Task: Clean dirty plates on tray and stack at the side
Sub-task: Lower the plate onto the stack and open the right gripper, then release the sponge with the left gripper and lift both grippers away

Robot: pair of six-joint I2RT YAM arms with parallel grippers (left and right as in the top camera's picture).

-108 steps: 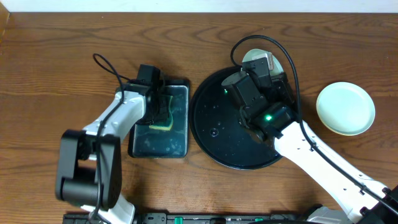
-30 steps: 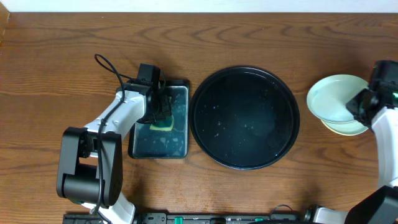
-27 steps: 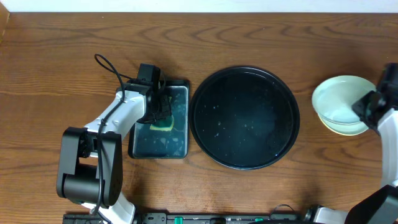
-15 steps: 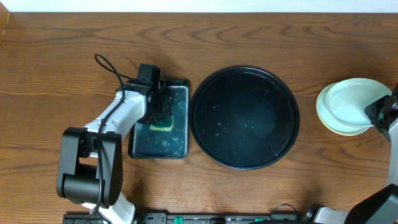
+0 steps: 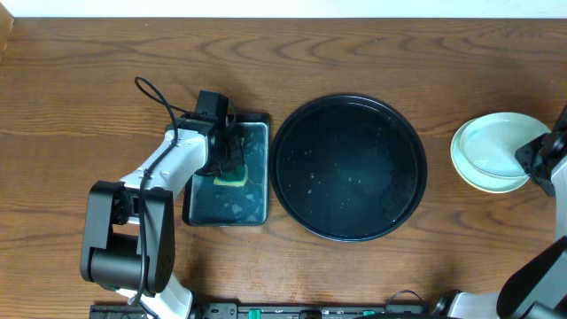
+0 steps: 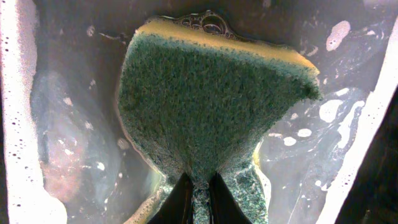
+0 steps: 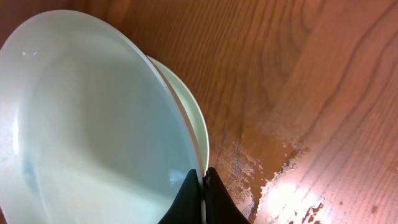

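As right hand (image 7: pixel 200 179) pinches plate (image 7: pixel 81 124), left hand (image 6: pixel 199 182) sponge (image 6: pixel 211 106).

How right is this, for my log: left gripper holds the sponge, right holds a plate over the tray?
Not over the tray: the overhead view shows the right gripper holding its plate over a second plate, right of the tray. The left gripper does hold the sponge.

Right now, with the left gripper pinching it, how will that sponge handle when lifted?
Probably soft and floppy: the sponge folds into a fan where the left gripper squeezes it. Likely waterlogged and drippy, given the suds in the small tray around it.
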